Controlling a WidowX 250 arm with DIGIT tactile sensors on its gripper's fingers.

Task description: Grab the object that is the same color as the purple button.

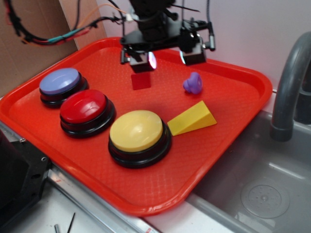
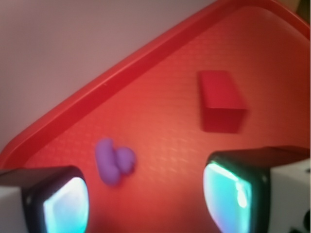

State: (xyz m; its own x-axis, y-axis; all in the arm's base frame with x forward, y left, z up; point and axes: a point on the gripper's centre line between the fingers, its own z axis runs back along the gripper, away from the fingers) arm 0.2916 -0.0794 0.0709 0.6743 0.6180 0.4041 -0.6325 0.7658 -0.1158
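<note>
the gripper [image 1: 166, 57] hangs from above on its black wrist, pointing downward, jaws spread wide (nothing between them), both finger pads [image 2: 65, 204] glowing pale teal.

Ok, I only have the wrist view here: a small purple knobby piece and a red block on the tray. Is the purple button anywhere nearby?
Observer: No, the large lavender dome button sits at the red plastic tray's opposite end from the small purple knobby piece.
Operator: Other buttons?
Observer: A red dome button and a yellow dome button, in a row beside it.
Operator: Anything near the piece?
Observer: A yellow plastic wedge lies close by, not touching.
</note>
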